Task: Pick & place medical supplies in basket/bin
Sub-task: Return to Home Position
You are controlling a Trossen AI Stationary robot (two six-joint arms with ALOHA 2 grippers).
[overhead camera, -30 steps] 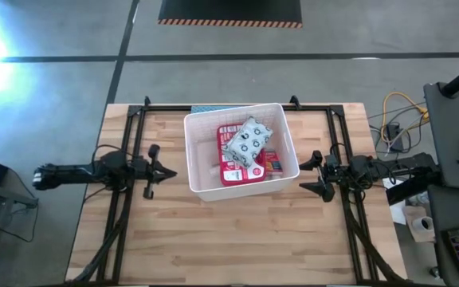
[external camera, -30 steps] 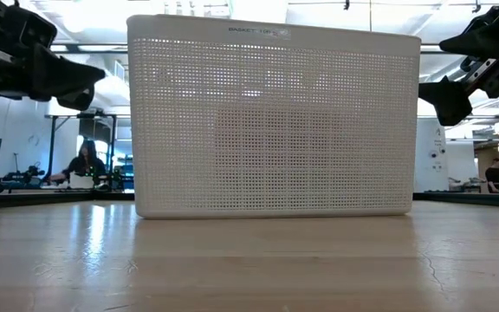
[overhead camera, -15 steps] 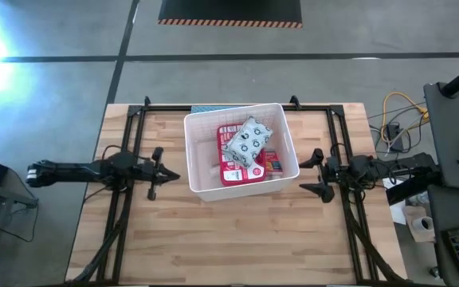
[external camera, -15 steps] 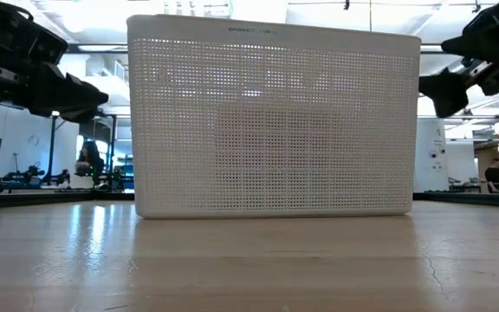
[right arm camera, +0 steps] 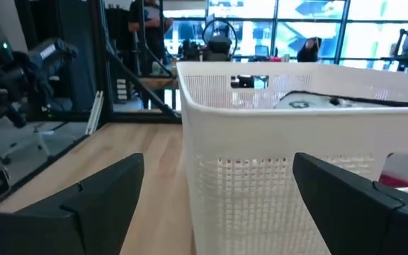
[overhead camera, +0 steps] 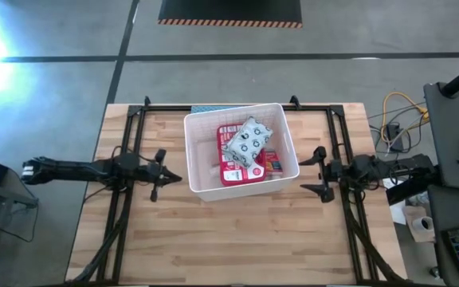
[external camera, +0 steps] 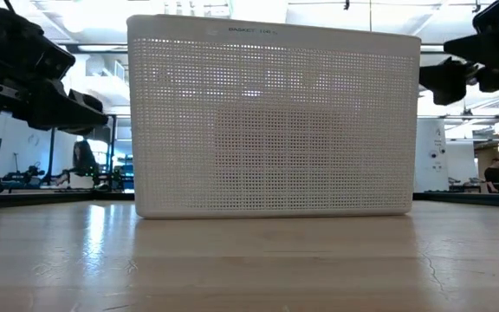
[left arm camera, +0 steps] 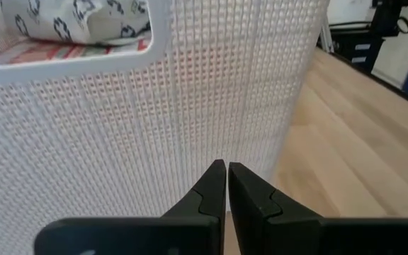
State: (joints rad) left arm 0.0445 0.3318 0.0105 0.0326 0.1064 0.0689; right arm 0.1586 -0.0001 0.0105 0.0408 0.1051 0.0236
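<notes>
I see the bin [overhead camera: 191,155] in the middle of the table [overhead camera: 237,239], toward its far edge. Inside it lie the supplies: a pale patterned pack [overhead camera: 248,139] on top of a red case [overhead camera: 231,169], and a small red box [overhead camera: 272,164] by the right wall. The left gripper [overhead camera: 168,177] hangs to the left of the bin, near its wall but apart from it. Its fingers [left arm camera: 214,185] are pressed together with only a thin slit between, and they hold nothing (the mesh wall fills my wrist view just ahead). The right gripper [overhead camera: 315,171] is at the bin's right side, near but not touching, its fingers [right arm camera: 98,198] spread wide and empty. Every supply I can see lies inside the bin, apart from both grippers.
</notes>
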